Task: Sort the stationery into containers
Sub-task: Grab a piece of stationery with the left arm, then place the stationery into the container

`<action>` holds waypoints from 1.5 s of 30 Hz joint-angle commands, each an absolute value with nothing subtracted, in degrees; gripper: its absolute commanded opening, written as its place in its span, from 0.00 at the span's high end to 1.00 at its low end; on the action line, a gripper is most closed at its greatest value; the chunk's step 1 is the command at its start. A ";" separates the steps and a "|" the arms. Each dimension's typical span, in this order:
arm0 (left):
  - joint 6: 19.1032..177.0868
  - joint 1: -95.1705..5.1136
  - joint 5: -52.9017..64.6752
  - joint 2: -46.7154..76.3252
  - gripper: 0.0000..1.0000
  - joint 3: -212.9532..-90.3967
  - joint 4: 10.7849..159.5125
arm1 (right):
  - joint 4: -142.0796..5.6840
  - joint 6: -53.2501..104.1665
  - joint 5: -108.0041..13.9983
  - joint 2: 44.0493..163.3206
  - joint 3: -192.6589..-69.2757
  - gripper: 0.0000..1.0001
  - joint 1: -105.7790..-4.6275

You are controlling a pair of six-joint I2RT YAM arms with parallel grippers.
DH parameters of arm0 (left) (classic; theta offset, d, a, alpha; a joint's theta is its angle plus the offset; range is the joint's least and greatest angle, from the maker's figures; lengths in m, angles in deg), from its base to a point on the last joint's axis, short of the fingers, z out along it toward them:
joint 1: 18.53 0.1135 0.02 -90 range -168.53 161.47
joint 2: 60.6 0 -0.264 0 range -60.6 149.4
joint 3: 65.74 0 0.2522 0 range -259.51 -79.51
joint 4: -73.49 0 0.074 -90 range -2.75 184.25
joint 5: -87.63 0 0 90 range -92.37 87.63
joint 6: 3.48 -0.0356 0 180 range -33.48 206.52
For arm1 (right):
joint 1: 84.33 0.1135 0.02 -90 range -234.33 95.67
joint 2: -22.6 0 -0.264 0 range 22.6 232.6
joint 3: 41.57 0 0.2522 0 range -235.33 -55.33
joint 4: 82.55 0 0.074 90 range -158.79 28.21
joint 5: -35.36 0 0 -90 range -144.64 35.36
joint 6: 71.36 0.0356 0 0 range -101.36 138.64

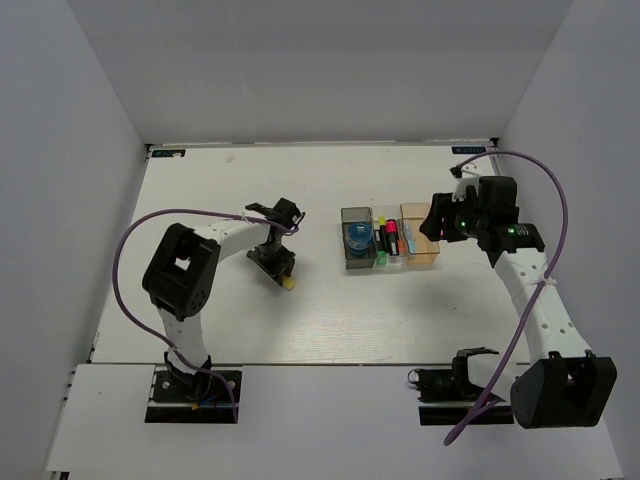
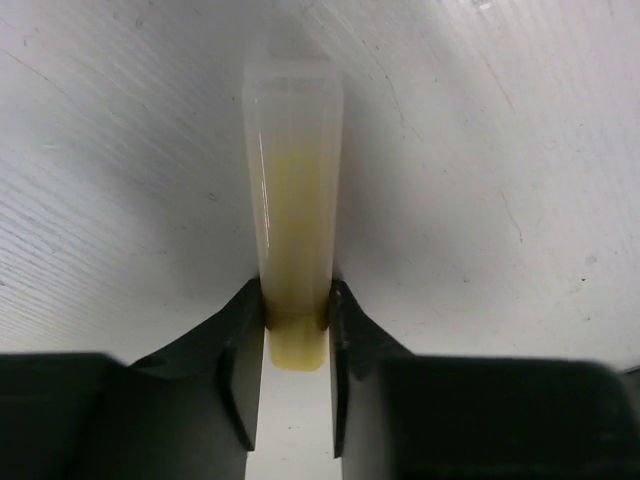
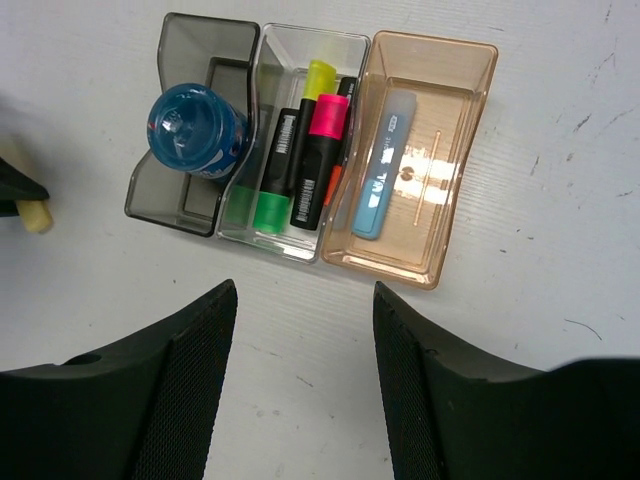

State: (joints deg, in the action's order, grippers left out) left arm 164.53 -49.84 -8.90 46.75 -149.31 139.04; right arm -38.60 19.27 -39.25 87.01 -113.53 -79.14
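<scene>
A pale yellow stick [image 2: 295,190] lies on the white table, and my left gripper [image 2: 297,300] is shut on its near end, both fingers pressed to its sides. From above, the stick's tip [image 1: 289,284] pokes out below the left gripper [image 1: 279,268]. Three joined containers sit mid-table. The dark grey bin [image 3: 180,30] holds a blue round roll [image 3: 195,130]. Highlighters are in the clear bin [image 3: 310,36], among them pink-capped [image 3: 328,115] and green-capped [image 3: 268,210] ones. A light blue stick [image 3: 383,165] lies in the tan bin [image 3: 440,60]. My right gripper [image 3: 305,300] hovers open just short of the bins.
The containers [image 1: 388,238] stand right of the table's centre, with the right arm [image 1: 530,290] beside them. The left arm's purple cable [image 1: 130,240] loops over the table's left part. White walls enclose the table on three sides.
</scene>
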 commanded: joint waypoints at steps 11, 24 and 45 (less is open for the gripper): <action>141.38 -64.66 -23.29 41.18 1.00 -162.63 142.89 | -37.15 15.03 -30.20 80.63 -109.22 0.77 -82.13; 129.76 -69.51 -0.74 52.67 1.00 -181.71 117.85 | -42.25 20.66 -45.13 70.86 -102.98 0.86 -82.84; 142.15 -66.34 11.43 75.80 0.96 -196.66 93.67 | -45.94 21.10 -50.07 66.81 -97.96 1.00 -83.71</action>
